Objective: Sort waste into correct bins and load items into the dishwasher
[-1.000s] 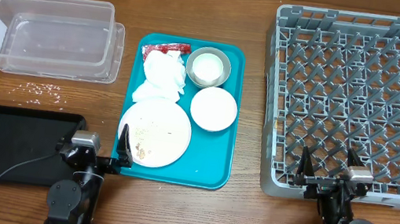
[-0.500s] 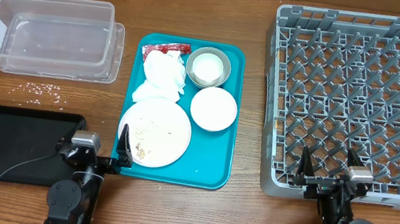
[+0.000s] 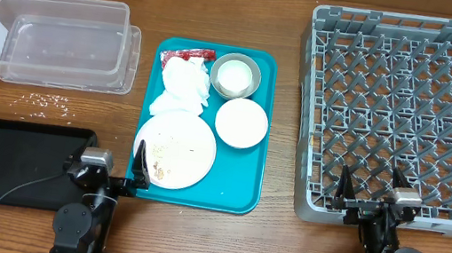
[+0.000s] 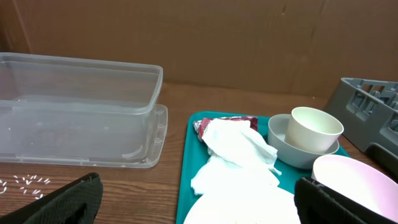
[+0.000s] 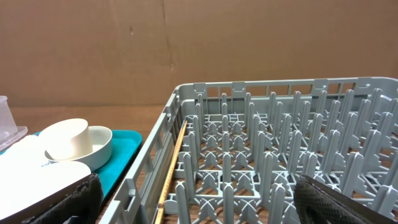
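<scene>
Left hand (image 3: 104,173) and right hand (image 3: 368,200) at bottom edge, both spread wide, gripping nothing. White plate (image 3: 175,151) and napkins (image 3: 183,89) lie on teal tray (image 3: 258,122), frame centre. Dish rack (image 3: 408,109) at right, clear tub (image 3: 55,38) upper left.

A clear tub (image 4: 74,112) is recorded at the far left of the desk (image 4: 176,101), with rice grains (image 4: 28,182) scattered on its near side. On the teal tray (image 4: 195,154), napkins (image 4: 239,152) are overlapped onto a red wrapper (image 4: 229,122), and a white cup (image 4: 316,129) is seated in the grey bowl (image 4: 287,151). The fingers (image 4: 65,202) are spread wide at both near corners.
</scene>
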